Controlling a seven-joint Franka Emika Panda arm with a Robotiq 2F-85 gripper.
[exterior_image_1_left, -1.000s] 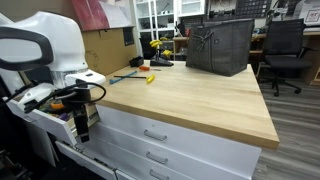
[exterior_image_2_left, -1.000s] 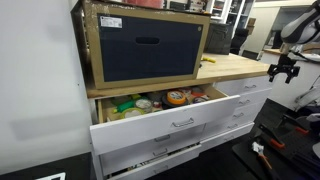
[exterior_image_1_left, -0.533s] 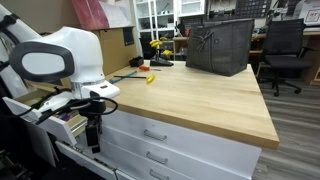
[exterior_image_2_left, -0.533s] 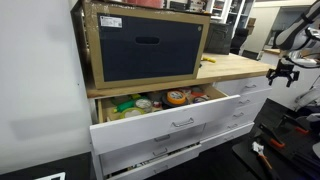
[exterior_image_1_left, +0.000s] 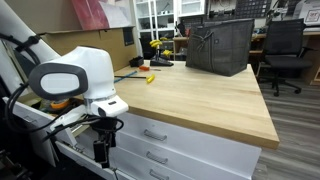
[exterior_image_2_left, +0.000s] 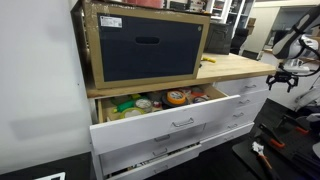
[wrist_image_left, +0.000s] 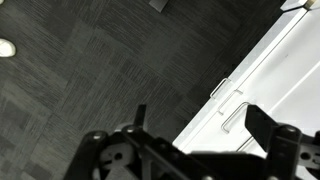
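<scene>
My gripper (exterior_image_1_left: 100, 152) hangs low in front of the white drawer cabinet (exterior_image_1_left: 190, 140), beside the pulled-out top drawer (exterior_image_2_left: 165, 120). An exterior view shows the gripper (exterior_image_2_left: 279, 78) off the far end of the wooden top (exterior_image_2_left: 235, 66), fingers pointing down. In the wrist view my gripper (wrist_image_left: 200, 120) is open, nothing between its two dark fingers (wrist_image_left: 262, 125). Behind them are white drawer fronts with metal handles (wrist_image_left: 232, 100) and grey carpet (wrist_image_left: 80, 70). The open drawer holds several rolls of tape (exterior_image_2_left: 176, 97).
A cardboard box with a dark front (exterior_image_2_left: 147, 45) sits on the wooden top (exterior_image_1_left: 200, 90). A dark mesh bin (exterior_image_1_left: 219, 46) stands at its far end, small yellow tools (exterior_image_1_left: 150, 78) near the back edge. An office chair (exterior_image_1_left: 285, 55) stands beyond.
The arm has swung forward and lowered; the gripper has dropped from drawer height toward the floor in front of the cabinet. The jaws stay open.
</scene>
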